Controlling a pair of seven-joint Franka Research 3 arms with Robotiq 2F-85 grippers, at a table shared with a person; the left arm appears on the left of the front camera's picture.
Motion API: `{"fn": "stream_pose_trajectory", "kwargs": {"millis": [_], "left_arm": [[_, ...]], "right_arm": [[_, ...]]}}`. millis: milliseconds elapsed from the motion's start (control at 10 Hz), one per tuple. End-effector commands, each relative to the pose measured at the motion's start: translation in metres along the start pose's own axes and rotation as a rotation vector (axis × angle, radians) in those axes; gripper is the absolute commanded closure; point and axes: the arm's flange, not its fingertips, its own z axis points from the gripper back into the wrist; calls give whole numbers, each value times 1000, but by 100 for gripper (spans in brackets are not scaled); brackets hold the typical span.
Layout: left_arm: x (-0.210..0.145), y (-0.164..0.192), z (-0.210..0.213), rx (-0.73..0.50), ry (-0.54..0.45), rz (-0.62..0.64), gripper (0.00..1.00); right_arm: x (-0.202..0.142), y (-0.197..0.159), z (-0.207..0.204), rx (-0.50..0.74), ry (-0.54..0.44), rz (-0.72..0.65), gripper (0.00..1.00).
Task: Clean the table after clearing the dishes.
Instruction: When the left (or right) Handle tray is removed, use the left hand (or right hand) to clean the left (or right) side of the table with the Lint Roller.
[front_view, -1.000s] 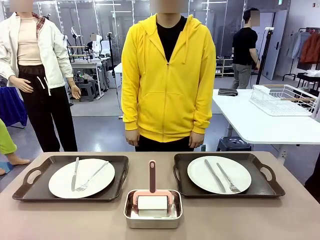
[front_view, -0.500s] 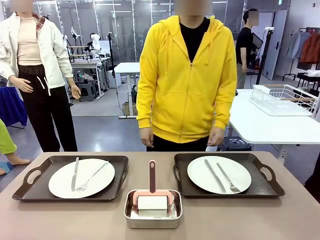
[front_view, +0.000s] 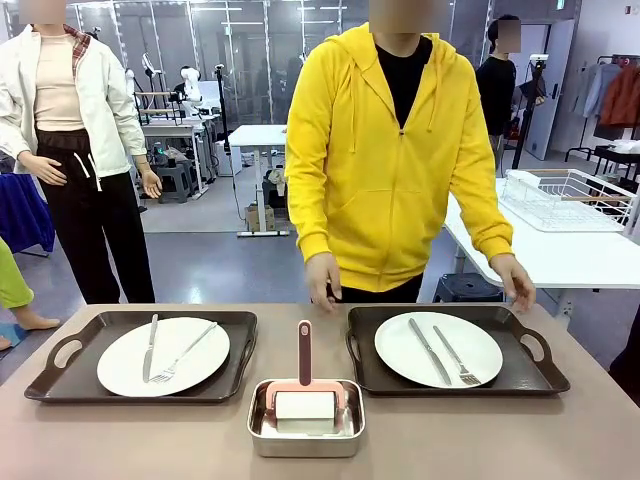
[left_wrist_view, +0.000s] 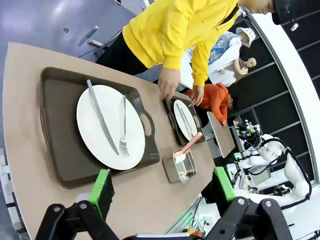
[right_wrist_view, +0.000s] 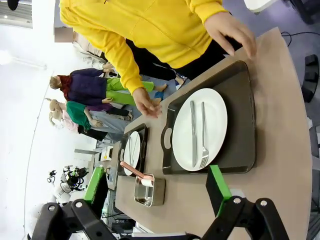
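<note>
Both person's hands spread above right tray

On the taupe-brown rectangular worktop, a round white plate with steel knife and fork lies on a dark brown handled tray at left, another plate on a matching tray at right, a small steel pan holding a pink-handled roller in front, between them.

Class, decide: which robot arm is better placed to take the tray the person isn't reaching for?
Left, probably: the left pincer, open, faces the left tray; the person's hand is at the right tray.
</note>
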Motion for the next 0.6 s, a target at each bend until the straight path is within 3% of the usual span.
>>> {"fn": "stream_pose_trajectory", "kwargs": {"millis": [0,500], "left_arm": [[-2,0,2,-8,7,-11,0],[-2,0,2,-8,7,-11,0]], "right_arm": [[2,2,3,10,2,5,0],[2,2,3,10,2,5,0]]}}
